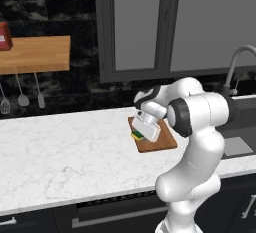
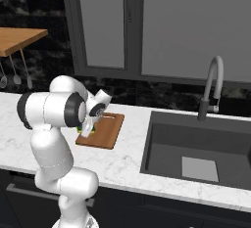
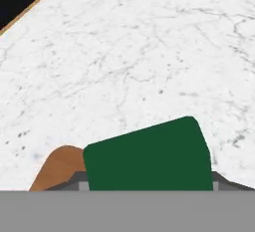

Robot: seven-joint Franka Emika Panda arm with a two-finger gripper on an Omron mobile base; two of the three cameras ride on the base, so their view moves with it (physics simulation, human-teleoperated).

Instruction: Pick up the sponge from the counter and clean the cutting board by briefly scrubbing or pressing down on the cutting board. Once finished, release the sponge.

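Cutting board on marble counter

The gripper is over the board's left end, the sponge between its fingers and just above the board. The board lies on the tabletop under the gripper. To the gripper's right the sink is sunk into the tabletop, the tap behind it. Far left and above hangs a shelf, utensils below it. Windows stand behind the gripper.

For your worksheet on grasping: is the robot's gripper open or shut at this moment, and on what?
Shut on the sponge. In the hand view its green block sits between the fingertips of the gripper, over a corner of the cutting board.
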